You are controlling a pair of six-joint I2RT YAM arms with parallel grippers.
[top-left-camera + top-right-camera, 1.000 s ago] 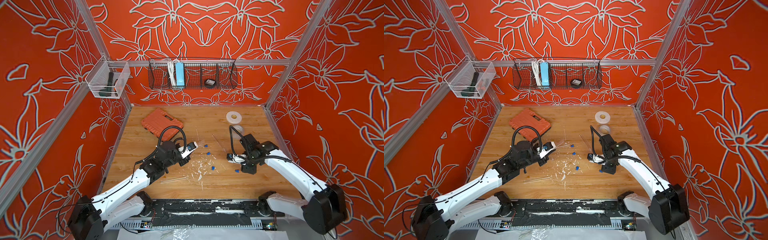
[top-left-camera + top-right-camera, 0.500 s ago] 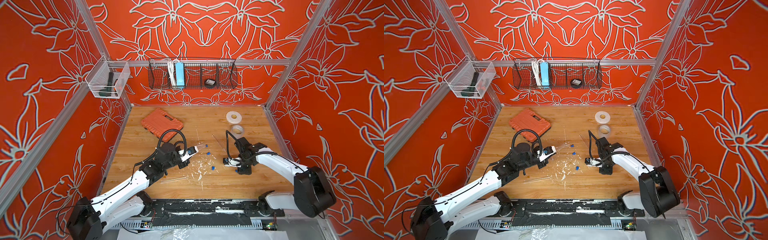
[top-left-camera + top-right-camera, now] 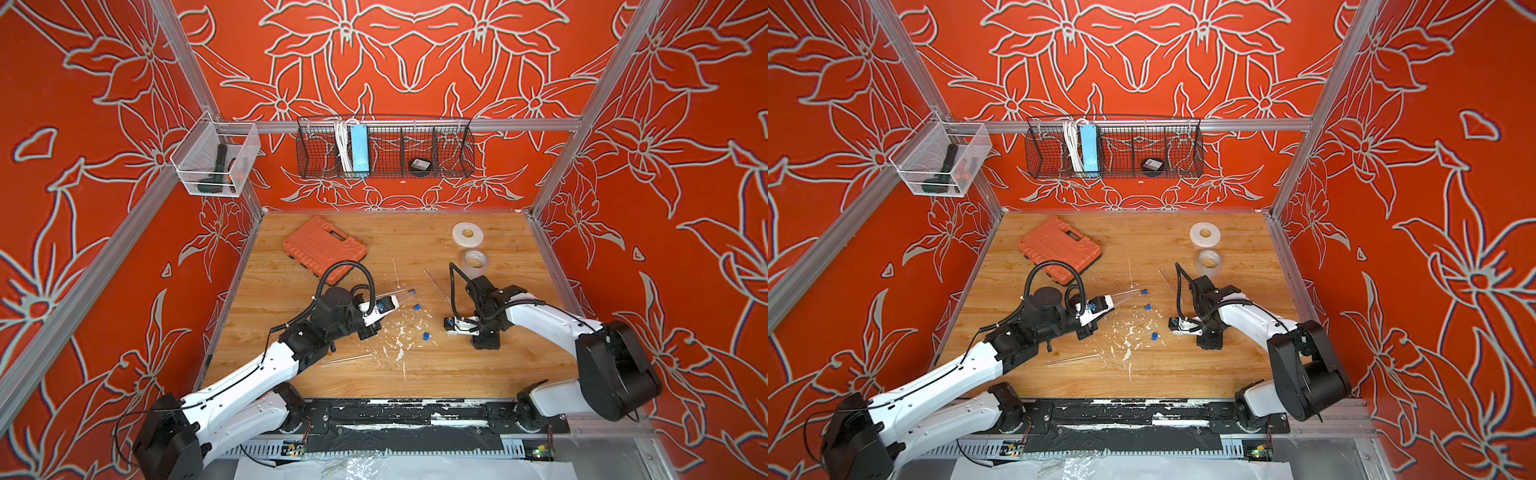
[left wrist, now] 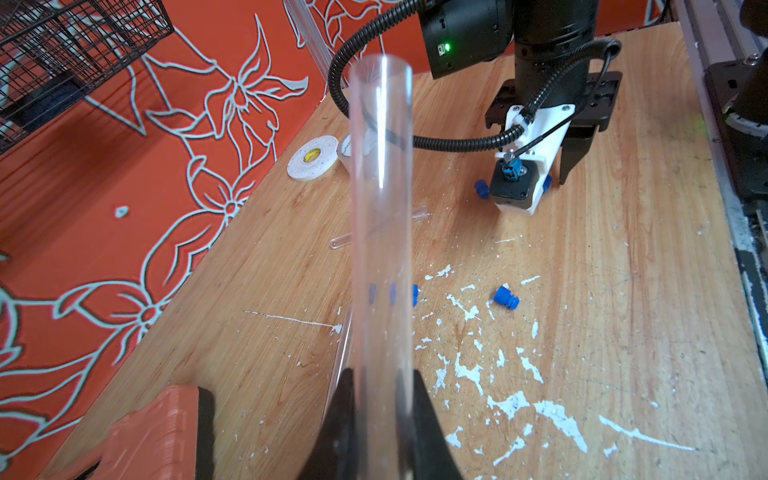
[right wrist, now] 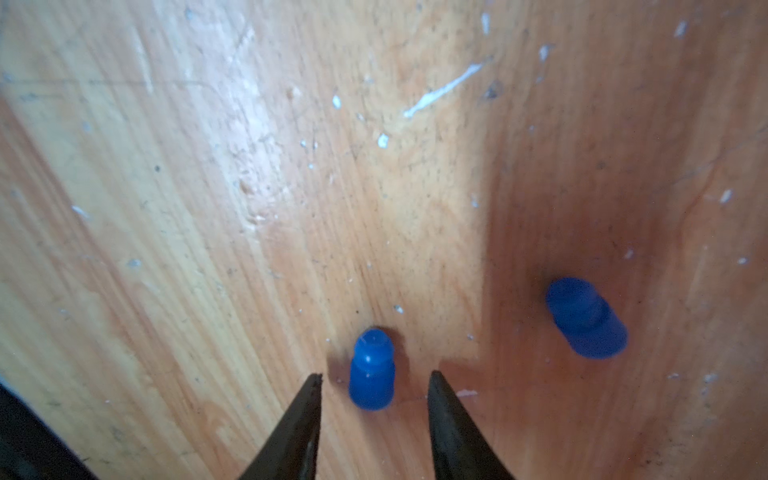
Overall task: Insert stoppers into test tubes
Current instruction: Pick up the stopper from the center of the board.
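Note:
My left gripper (image 4: 380, 386) is shut on a clear test tube (image 4: 380, 208), which sticks out past its fingertips above the table (image 3: 478, 374). In a top view that held tube (image 3: 401, 294) points right, toward the right arm. My right gripper (image 5: 374, 376) stands open, low over the wood. A blue stopper (image 5: 371, 370) lies between its fingertips (image 5: 436, 386), apart from both. A second stopper (image 5: 586, 318) lies off to one side. Three more stoppers (image 3: 424, 336) lie between the arms. Loose tubes rest near the front (image 3: 347, 358) and behind the right arm (image 3: 436, 282).
An orange tool case (image 3: 324, 249) lies at the back left of the table. Two tape rolls (image 3: 467, 235) sit at the back right. White flecks (image 3: 401, 332) are scattered mid-table. A wire basket (image 3: 384, 147) hangs on the back wall, and side walls close in the table.
My right gripper has slid left and a little toward the front, down over the stopper. My left gripper, still holding the tube, has shifted slightly toward the front.

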